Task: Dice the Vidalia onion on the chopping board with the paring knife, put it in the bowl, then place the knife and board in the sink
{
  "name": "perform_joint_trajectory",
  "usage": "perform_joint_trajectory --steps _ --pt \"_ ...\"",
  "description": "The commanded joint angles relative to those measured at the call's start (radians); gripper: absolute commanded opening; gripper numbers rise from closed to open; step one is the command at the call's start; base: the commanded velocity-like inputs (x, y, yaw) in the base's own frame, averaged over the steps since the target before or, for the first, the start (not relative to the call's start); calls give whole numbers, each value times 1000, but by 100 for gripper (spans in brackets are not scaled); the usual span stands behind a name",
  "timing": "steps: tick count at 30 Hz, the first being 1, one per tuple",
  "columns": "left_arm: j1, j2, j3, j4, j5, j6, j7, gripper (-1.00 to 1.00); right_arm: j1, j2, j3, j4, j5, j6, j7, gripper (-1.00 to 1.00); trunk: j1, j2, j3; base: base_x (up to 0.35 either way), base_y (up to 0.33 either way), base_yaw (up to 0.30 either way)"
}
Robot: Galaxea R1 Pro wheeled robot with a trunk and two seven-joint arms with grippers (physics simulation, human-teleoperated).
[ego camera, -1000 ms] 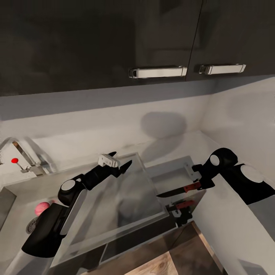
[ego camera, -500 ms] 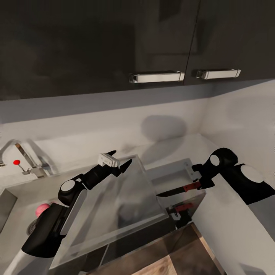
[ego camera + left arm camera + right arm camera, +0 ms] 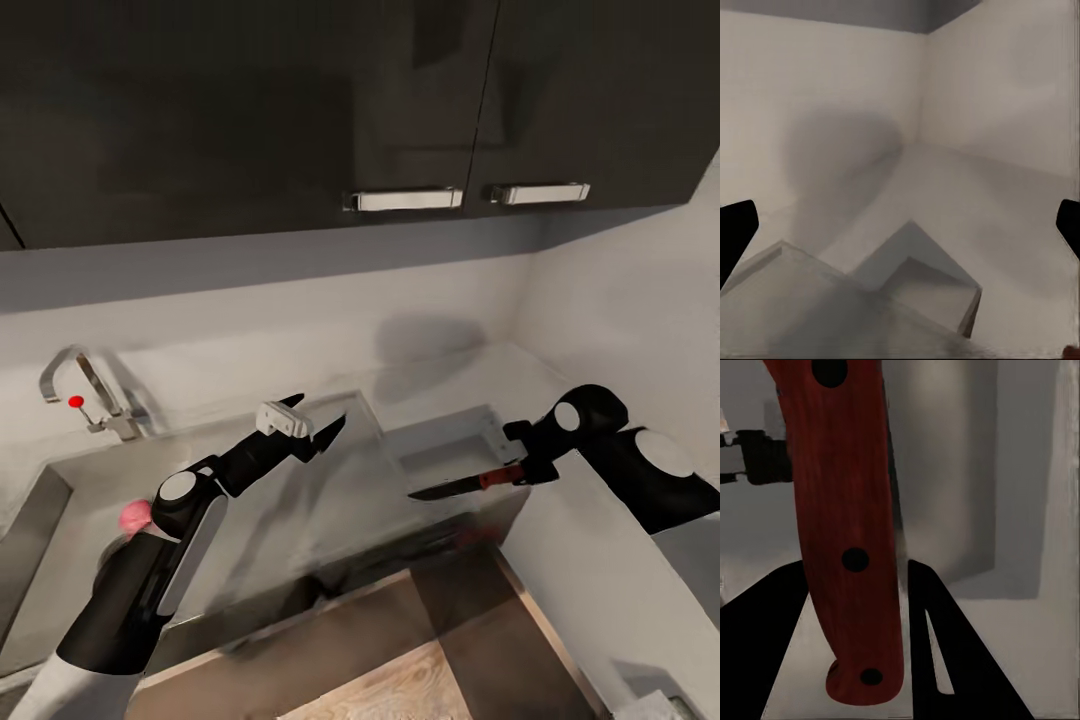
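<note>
My right gripper (image 3: 527,468) is black, and the knife (image 3: 462,485) in it has a dark blade and a red handle; close up, that handle (image 3: 847,532) is a streaky brick red with three black rivets. My left gripper (image 3: 312,424) is black with a white block behind its fingers. My arms are black with white round joint caps. The onion (image 3: 132,516) is pinkish-red. The sink (image 3: 70,480) is dull steel grey, its tap (image 3: 85,392) chrome with a red dot. The countertop (image 3: 600,570) and wall are pale grey, the upper cabinets (image 3: 300,100) glossy near-black with silver handles, and the floor (image 3: 400,680) wood-brown.
</note>
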Motion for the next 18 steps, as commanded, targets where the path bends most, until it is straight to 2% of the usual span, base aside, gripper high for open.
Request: perform_joint_trajectory --steps 1,2,4,6,12,16,18 --pt "-1 1 0 -1 10 9 0 100 -1 -1 -20 -1 2 6 -6 -100 0 -2 -2 -273 0 0" --pt "-1 1 1 -1 10 9 0 100 -1 -1 -71 -1 3 5 -19 -100 0 -2 -2 -221 0 0" --pt "-1 1 1 -1 10 9 0 100 -1 -1 -96 -1 3 5 -24 -100 0 -2 -2 -154 0 0" --pt "-1 1 1 0 10 9 0 100 -1 -1 -115 -1 4 5 -28 -100 0 -2 -2 -58 0 0" --pt "-1 2 2 0 10 10 0 100 -1 -2 -136 -1 8 5 -35 -100 0 -2 -2 -12 0 0" --pt "-1 2 3 0 10 11 0 100 -1 -2 -182 -1 18 3 -61 -100 0 -2 -2 -1 0 0" --pt "-1 2 3 0 10 11 0 100 -1 -2 -224 -1 41 3 -71 -100 0 -2 -2 0 0 0"
